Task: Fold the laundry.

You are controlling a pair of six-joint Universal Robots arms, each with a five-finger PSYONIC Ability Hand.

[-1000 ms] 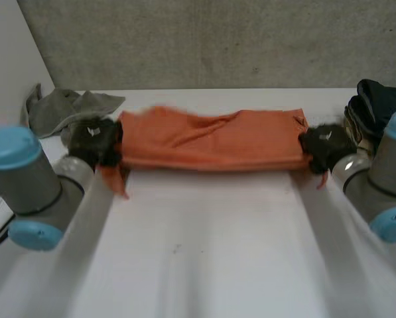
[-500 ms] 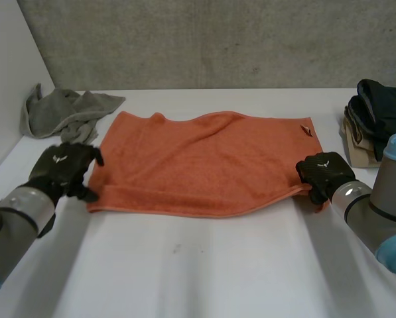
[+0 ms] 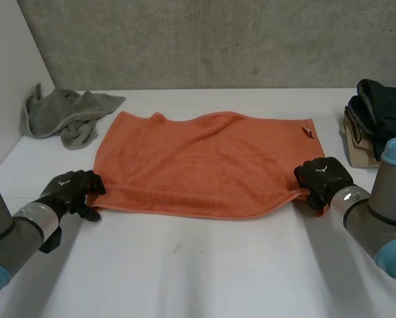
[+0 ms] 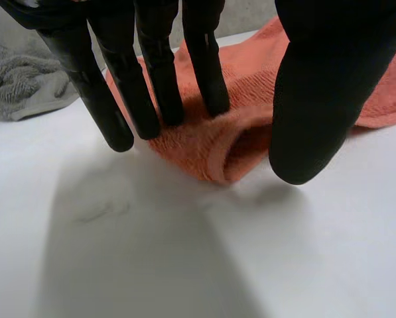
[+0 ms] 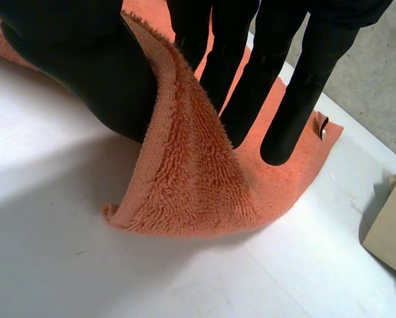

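An orange towel point(image 3: 204, 162) lies flat across the middle of the white table point(image 3: 204, 265). My left hand point(image 3: 71, 189) is at its near left corner. In the left wrist view the straight fingers point(image 4: 151, 79) rest on the towel's corner point(image 4: 211, 142) and the thumb stands apart beside it, so this hand is open. My right hand point(image 3: 324, 179) is at the near right corner. In the right wrist view the towel's edge point(image 5: 191, 179) is lifted and pinched between the thumb point(image 5: 85, 59) and the fingers.
A crumpled grey cloth point(image 3: 65, 112) lies at the far left, by the side wall point(image 3: 5, 86). A pile of dark and beige clothes point(image 3: 377, 112) sits at the far right. Bare table stretches in front of the towel.
The towel, stretched between both hands a second ago, now lies spread flat. My left hand let go of its corner and drew nearer. The right hand kept its grip.
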